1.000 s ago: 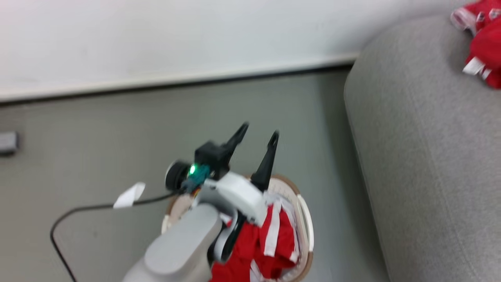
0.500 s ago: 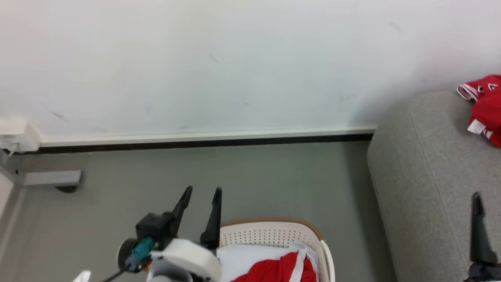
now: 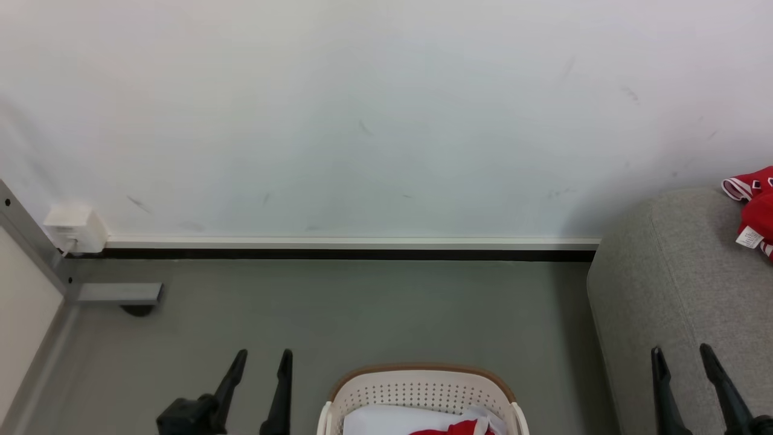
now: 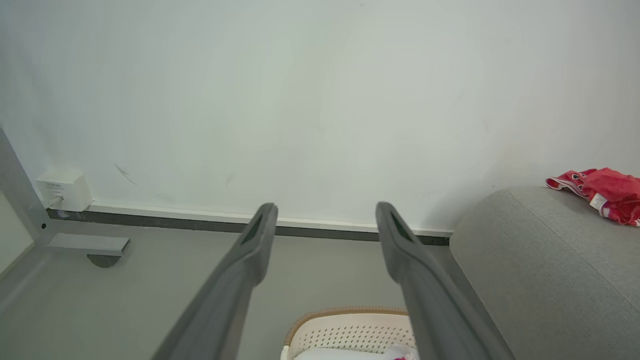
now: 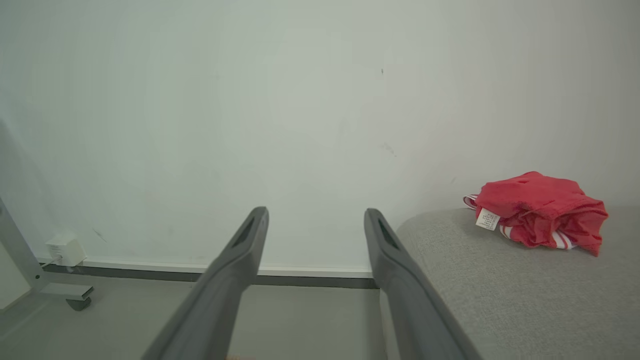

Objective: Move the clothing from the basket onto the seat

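Observation:
The cream basket (image 3: pixel 423 386) with its brown rim stands on the floor at the bottom centre, also seen as the basket (image 4: pixel 350 330). Red clothing (image 3: pixel 459 428) and white cloth peek out of it. Another red garment (image 3: pixel 755 211) with a white label lies on the grey seat (image 3: pixel 670 290) at the right; this garment (image 5: pixel 540 207) sits crumpled on the seat (image 5: pixel 500 290), and the garment (image 4: pixel 605 192) also shows far right. My left gripper (image 3: pixel 263 361) stands open left of the basket, holding nothing. My right gripper (image 3: pixel 681 356) stands open in front of the seat, holding nothing.
A white wall with a pale skirting board (image 3: pixel 350 243) runs across the back. A white socket box (image 3: pixel 75 229) and a grey metal frame foot (image 3: pixel 118 294) sit at the left. Grey floor (image 3: pixel 362 308) lies between wall and basket.
The head camera has tilted up, so the basket and both grippers sit lower in view. The left gripper has come off the basket, still open. The right gripper now shows both fingers.

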Motion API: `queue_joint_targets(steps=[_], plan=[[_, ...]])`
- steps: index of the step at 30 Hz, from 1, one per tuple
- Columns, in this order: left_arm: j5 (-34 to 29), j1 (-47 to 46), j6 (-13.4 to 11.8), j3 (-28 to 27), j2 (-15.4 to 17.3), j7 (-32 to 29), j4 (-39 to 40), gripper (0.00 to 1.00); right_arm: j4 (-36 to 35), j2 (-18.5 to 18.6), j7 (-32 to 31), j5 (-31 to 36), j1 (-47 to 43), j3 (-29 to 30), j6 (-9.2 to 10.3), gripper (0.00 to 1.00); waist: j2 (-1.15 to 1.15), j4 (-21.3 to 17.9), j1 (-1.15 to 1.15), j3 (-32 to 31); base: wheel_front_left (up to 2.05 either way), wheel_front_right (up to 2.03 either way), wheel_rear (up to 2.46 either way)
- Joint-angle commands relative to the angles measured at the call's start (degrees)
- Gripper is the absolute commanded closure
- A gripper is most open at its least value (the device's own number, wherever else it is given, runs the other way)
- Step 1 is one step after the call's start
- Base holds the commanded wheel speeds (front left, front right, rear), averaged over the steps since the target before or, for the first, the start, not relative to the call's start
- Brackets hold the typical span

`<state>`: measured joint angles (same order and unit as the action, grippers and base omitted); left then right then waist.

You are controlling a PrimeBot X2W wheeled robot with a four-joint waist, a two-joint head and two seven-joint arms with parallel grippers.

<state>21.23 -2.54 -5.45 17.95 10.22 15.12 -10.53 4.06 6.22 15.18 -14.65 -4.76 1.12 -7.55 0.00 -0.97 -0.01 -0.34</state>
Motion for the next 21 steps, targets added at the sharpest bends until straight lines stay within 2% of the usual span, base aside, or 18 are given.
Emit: queue_joint_targets(steps=[1,13,21], plan=[[-1.5,1.2,0.9,-1.5,-0.6,0.0,-0.3,0.00,0.5,-0.3,0.0,-0.1,-0.6,-0.1,0.12,0.00,0.00,0.1,0.01,-0.1,0.00,0.00,0.00],[-6.9,2.8,5.4,-8.8,-4.6,0.1,-1.8,0.00,1.3,-1.0,0.0,-0.9,-0.2,-0.8,0.12,0.00,0.00,-0.5,0.01,0.7,0.00,0.00,0.00],[-10.2,-2.2,7.2,-7.2,-6.3,0.1,-4.2,0.00,-0.8,0.3,0.0,-1.9,3.6,0.7,0.12,0.00,0.00,-2.3,0.01,6.7,0.00,0.00,0.00]])
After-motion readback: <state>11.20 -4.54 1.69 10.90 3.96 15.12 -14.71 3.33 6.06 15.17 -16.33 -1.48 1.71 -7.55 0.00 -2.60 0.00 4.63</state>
